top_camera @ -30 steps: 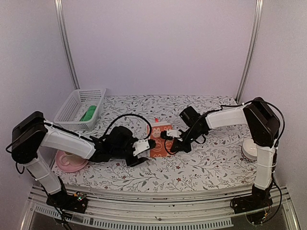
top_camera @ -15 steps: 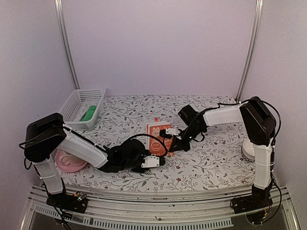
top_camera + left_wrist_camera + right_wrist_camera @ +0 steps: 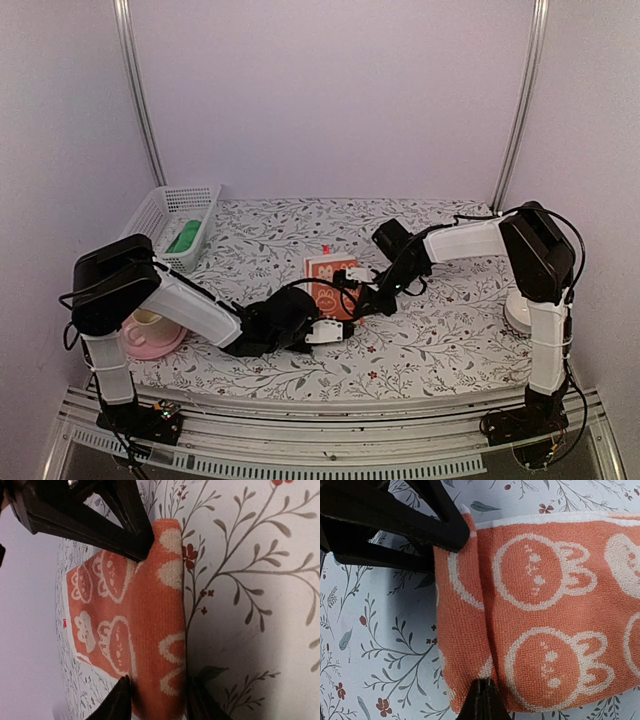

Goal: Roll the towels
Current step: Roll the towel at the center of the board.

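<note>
The plain green cloth towel (image 3: 183, 238) lies in the white plastic basket (image 3: 165, 190) at the far-left corner. Mid-bench, the left gripper's (image 3: 160, 700) jaws flank the orange-red, white-patterned terry towel's (image 3: 325, 275) rolled near edge, grip unclear; the right gripper's (image 3: 480, 697) jaws pinch it shut. Roll both ends together, tight and even.

You're looking at an orange towel (image 3: 545, 630) of looped terry cloth, matt and nubbly, with its white pattern in the same pile and a flatter white hem. The table cover (image 3: 430, 350) under it is a smooth, matt printed sheet; you can't tell whether it is cloth or vinyl. The basket (image 3: 150, 222) is white plastic lattice, and the green towel (image 3: 183, 238) in it looks soft and dull. The pink plate (image 3: 160, 348) shines glossy. The left arm (image 3: 195, 305) and right arm (image 3: 470, 240) have smooth white shells and matt black joints, and the frame posts (image 3: 135, 90) are satin metal
</note>
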You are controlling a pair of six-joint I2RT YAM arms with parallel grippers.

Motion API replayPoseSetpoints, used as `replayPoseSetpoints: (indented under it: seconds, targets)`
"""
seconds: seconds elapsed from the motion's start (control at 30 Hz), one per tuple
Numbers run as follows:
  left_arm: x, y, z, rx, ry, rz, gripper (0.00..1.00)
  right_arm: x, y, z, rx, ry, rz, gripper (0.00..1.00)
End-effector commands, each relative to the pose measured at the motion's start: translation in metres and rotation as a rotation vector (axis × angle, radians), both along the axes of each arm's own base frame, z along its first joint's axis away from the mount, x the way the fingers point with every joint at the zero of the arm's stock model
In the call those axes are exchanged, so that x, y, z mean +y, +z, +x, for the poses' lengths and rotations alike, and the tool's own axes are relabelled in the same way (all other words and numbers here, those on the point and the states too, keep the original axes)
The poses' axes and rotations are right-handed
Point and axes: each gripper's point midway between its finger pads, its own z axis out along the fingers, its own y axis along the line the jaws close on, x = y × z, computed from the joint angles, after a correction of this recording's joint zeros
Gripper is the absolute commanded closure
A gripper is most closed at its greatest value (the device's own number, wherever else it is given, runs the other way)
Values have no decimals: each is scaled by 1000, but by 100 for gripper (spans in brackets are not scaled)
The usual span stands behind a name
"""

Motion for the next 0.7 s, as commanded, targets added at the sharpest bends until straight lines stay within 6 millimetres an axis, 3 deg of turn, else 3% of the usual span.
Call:
replayPoseSetpoints:
  seconds: [0.0, 0.17, 0.27, 0.4, 0.57, 0.67]
  targets:
    - [25, -54, -12, 90, -1, 186, 64, -19, -30, -14, 82, -2, -100, 97]
    - [30, -72, -16, 137, 4, 231, 82, -18, -26, -12, 78, -5, -92, 97]
    - [30, -77, -18, 167, 9, 233, 99, -18, -18, -9, 66, -7, -76, 97]
    - [25, -75, -25, 227, 1, 202, 100, -19, 2, 0, 32, -17, -36, 96]
    - [17, -72, -39, 353, -11, 154, 100, -31, 46, 19, -54, -59, 61, 73]
    - [13, -69, -47, 464, -12, 118, 100, -42, 78, 26, -139, -69, 138, 64]
